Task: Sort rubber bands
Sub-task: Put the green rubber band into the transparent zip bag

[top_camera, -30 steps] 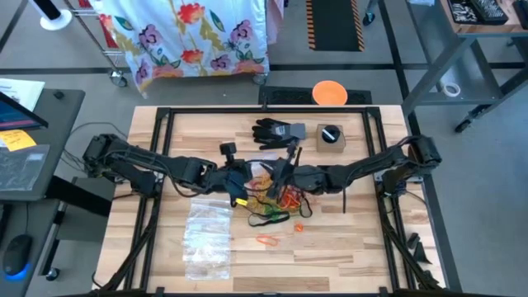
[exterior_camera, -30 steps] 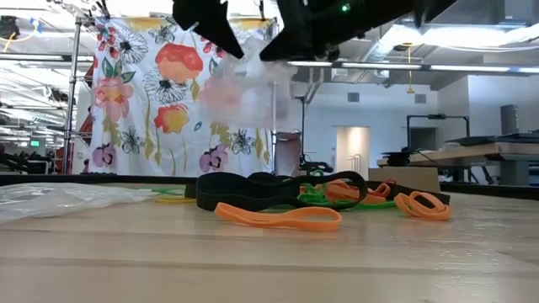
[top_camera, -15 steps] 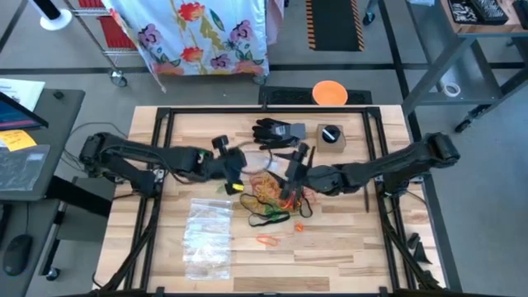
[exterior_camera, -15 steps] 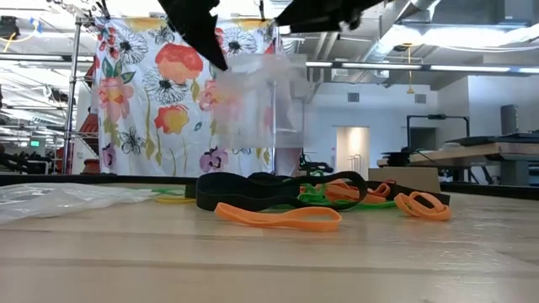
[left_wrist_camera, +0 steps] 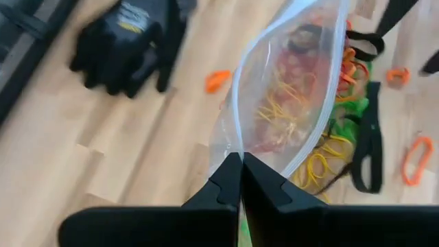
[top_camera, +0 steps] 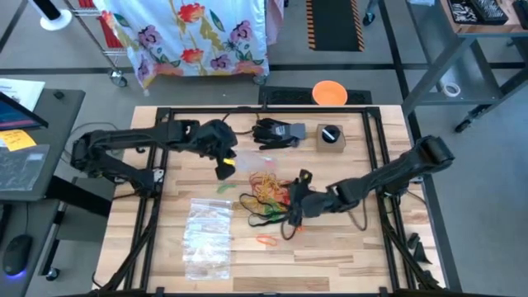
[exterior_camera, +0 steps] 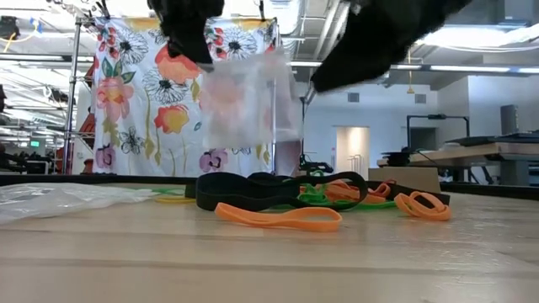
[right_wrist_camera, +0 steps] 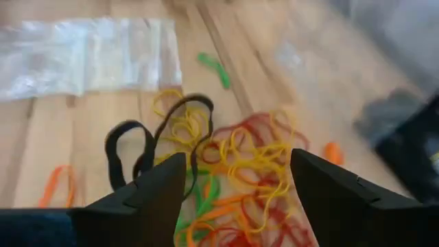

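While over pile: right hand (right_wrist_camera: 236,180) spread wide above rubber bands (top_camera: 272,198)
Left hand (left_wrist_camera: 241,163): pinching clear bag (left_wrist_camera: 288,89), raised off surface (top_camera: 346,256)

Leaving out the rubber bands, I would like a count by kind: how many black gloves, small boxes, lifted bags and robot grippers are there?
black glove: 1
small box: 1
lifted clear bag: 1
grippers: 2, left gripper and right gripper
Total: 5
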### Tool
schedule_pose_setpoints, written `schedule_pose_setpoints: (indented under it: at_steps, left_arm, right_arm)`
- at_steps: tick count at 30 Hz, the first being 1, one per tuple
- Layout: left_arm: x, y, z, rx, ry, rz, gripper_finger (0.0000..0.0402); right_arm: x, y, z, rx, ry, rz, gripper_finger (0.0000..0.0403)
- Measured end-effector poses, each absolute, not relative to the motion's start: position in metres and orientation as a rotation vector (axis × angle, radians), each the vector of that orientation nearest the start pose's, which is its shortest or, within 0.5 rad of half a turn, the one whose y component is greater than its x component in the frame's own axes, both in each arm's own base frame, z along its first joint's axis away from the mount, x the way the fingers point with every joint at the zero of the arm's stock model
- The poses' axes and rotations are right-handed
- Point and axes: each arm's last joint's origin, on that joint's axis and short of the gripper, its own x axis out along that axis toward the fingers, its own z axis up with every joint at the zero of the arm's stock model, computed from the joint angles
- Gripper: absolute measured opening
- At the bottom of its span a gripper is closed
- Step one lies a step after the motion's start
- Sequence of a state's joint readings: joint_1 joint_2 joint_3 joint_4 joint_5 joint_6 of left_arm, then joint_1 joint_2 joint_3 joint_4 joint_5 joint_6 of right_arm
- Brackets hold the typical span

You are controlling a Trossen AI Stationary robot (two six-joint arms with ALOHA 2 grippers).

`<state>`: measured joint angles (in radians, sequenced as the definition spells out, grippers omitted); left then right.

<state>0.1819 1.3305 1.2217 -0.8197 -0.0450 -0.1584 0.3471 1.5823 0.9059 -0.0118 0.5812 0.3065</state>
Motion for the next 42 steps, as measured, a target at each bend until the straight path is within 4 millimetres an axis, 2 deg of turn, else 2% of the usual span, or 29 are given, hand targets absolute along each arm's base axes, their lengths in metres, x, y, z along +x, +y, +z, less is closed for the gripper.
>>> schedule_pose_setpoints:
  at_steps: [5, 9, 17, 21, 24, 33, 39, 42]
  left_arm:
    - [0.274, 0.056, 0.297, -0.241, 0.989, 0.227, 0.0000]
    - [0.280, 0.058, 0.287, -0.202, 1.033, 0.207, 0.0000]
    - [0.280, 0.059, 0.290, -0.127, 1.015, 0.207, 0.0000]
    - [0.280, 0.059, 0.289, -0.116, 1.027, 0.203, 0.0000]
    - [0.281, 0.058, 0.288, -0.110, 1.033, 0.199, 0.0000]
    - [0.282, 0.058, 0.288, -0.097, 1.022, 0.195, 0.0000]
    - [0.283, 0.058, 0.289, -0.095, 1.013, 0.199, 0.0000]
    - [0.283, 0.058, 0.289, -0.094, 1.013, 0.199, 0.0000]
  right_arm:
    - [0.313, 0.093, 0.178, 0.033, 0.664, -0.364, 0.0262]
    - [0.306, 0.098, 0.171, 0.103, 0.737, -0.361, 0.0262]
    - [0.296, 0.125, 0.170, 0.084, 0.784, -0.198, 0.0260]
    - [0.292, 0.132, 0.162, 0.069, 0.816, -0.207, 0.0257]
    - [0.300, 0.135, 0.158, 0.048, 0.773, -0.199, 0.0255]
    - [0.305, 0.137, 0.119, -0.058, 0.857, -0.222, 0.0251]
    - [0.305, 0.130, 0.120, -0.077, 0.870, -0.247, 0.0208]
    - [0.306, 0.128, 0.130, -0.089, 0.851, -0.226, 0.0182]
